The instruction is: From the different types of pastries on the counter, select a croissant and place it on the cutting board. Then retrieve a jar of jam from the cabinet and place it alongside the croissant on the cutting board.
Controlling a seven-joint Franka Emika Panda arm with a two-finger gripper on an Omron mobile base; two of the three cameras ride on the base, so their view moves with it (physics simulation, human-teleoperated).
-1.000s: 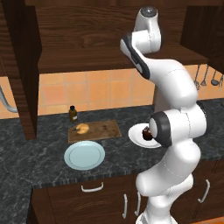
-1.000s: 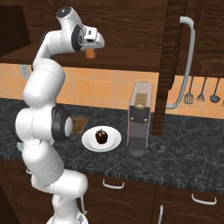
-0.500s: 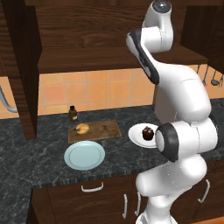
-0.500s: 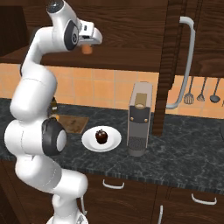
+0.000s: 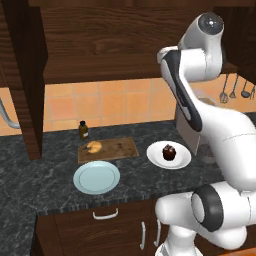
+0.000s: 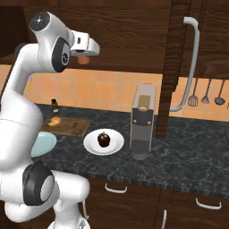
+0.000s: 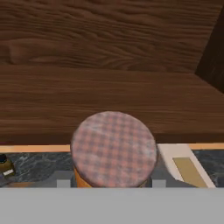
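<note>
The jar of jam (image 7: 113,148), with a checked pink lid and orange contents, sits between my fingertips in the hand view. My gripper (image 6: 84,55) is shut on the jar (image 6: 82,58), held high in front of the dark wooden cabinet (image 5: 110,45). Far below, the golden croissant (image 5: 93,146) lies on the left end of the wooden cutting board (image 5: 120,148) on the dark marbled counter (image 5: 30,185). In the right base view the croissant (image 6: 54,121) and cutting board (image 6: 74,127) sit right of the arm. The chocolate cupcake (image 5: 169,152) rests on a white plate (image 5: 154,157).
A pale blue plate (image 5: 96,177) lies in front of the board, with a dark labelled bottle (image 5: 83,130) behind it. A coffee machine (image 6: 142,121) stands right of the cupcake plate (image 6: 91,144). Utensils (image 6: 205,96) hang on the tiled wall.
The arm's upper joints have swung and the hand with the jar has come slightly lower and leftward in the right base view. The jar stays gripped.
</note>
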